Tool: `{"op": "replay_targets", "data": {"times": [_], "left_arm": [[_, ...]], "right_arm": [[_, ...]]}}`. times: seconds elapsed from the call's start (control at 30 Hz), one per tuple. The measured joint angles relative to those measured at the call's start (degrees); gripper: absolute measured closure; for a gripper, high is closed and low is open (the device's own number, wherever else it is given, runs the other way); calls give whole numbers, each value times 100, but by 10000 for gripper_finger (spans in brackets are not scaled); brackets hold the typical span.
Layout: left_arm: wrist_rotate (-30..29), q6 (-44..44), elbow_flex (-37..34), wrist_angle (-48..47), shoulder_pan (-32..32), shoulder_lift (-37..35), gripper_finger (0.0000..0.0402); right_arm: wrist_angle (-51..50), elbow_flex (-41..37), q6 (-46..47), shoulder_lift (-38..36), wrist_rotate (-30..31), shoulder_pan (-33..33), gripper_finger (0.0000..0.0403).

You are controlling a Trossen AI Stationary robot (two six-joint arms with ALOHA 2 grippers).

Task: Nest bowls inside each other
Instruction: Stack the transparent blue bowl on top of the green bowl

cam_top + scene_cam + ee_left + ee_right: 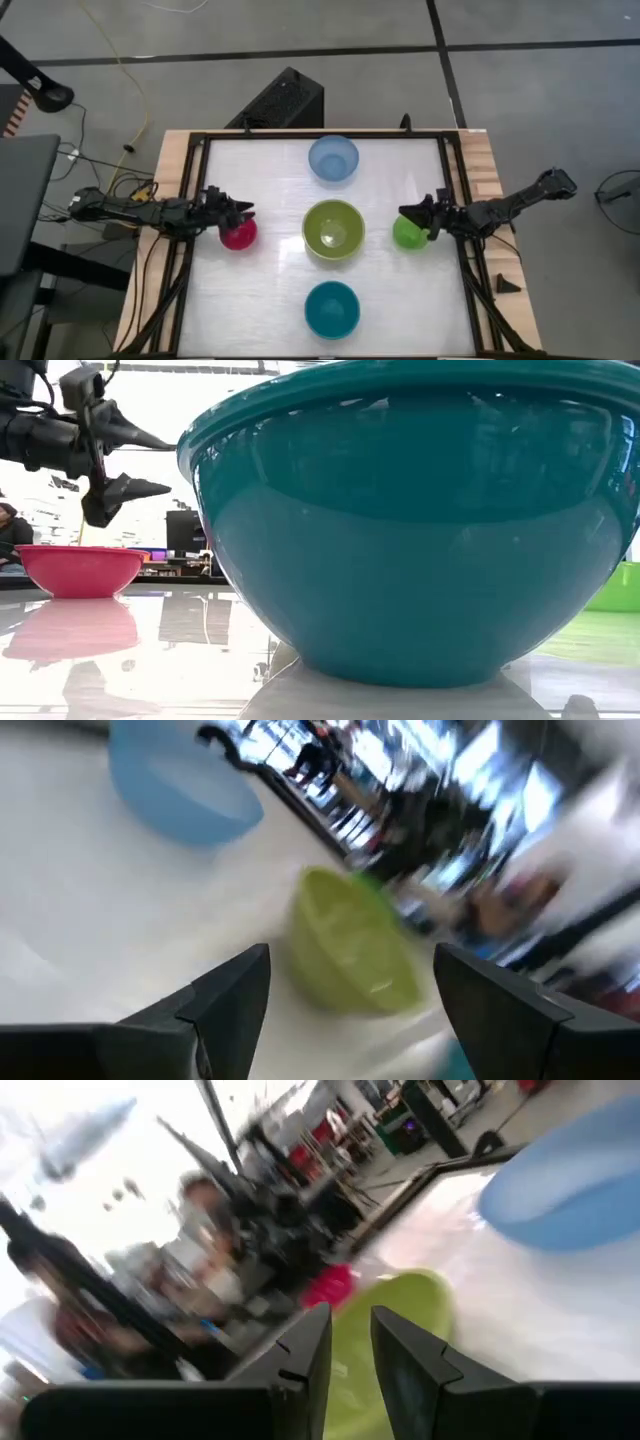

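Note:
Five bowls rest on their bases on the white table. The light blue bowl (pixel 333 158) is far, the olive-green bowl (pixel 333 229) is in the middle and the teal bowl (pixel 332 308) is near. The magenta bowl (pixel 238 236) is left and the bright green bowl (pixel 408 236) is right. My left gripper (pixel 160 460) hovers level and open, above the magenta bowl's (pixel 80 570) far rim. My right gripper (pixel 403 212) stands over the bright green bowl's far rim. Its fingers (pixel 300 1350) are a narrow gap apart, pointing at the olive-green bowl (pixel 410 1305).
Black frame rails (pixel 190 230) and wooden strips (pixel 492 170) border the table's left and right sides. A black box (pixel 285 100) stands beyond the far edge. In the low view the teal bowl (pixel 420 530) hides most of the table, including my right gripper.

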Motion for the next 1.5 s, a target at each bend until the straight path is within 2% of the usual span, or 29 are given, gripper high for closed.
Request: {"op": "replay_targets", "data": {"times": [0.1, 0.3, 0.4, 0.53, 0.63, 0.7, 0.8, 0.9, 1.03, 1.17, 1.3, 1.43, 1.5], "left_arm": [[-288, -1522, 17, -1, 0, 6, 132], [-1292, -3183, 28, 160, 0, 5, 132], [-1866, -3676, 36, 165, 0, 2, 132], [-2475, -3728, 37, 147, 0, 5, 132], [-2883, -4202, 46, 165, 0, 2, 132], [-3147, -4356, 46, 219, 0, 4, 132], [-3444, -4382, 50, 255, 0, 2, 132], [-3504, -4495, 53, 346, 0, 2, 132], [-3470, -4416, 57, 588, 0, 2, 132], [-3455, -3929, 59, 1135, 80, 3, 132], [-2715, -2280, 59, 2548, 355, 5, 132], [-1629, -516, 81, 4359, 594, 0, 132], [-1225, 137, 162, 4837, 661, 0, 132]], "right_arm": [[348, 0, 576, 0, 35, -68, 291], [1037, 0, 1143, 0, 32, -322, 291], [1075, 2, 1340, 0, 19, -429, 291], [1100, 2, 1300, -2, 15, -553, 291], [1424, 4, 1477, 39, 330, -669, 291], [1791, 95, 1165, 133, 376, -887, 291], [2495, 630, -15, 374, -467, -1252, 291], [2497, 1483, -897, 813, -918, -1584, 291], [1475, 2899, -1880, 1839, -1290, -2007, 291], [76, 4307, -2618, 3130, -2047, -2417, 291], [-1236, 5363, -3018, 4353, -2473, -2760, 291], [-2019, 6191, -3221, 5488, -3008, -3005, 283], [-2141, 6645, -3346, 5966, -3330, -3113, 273]]}}
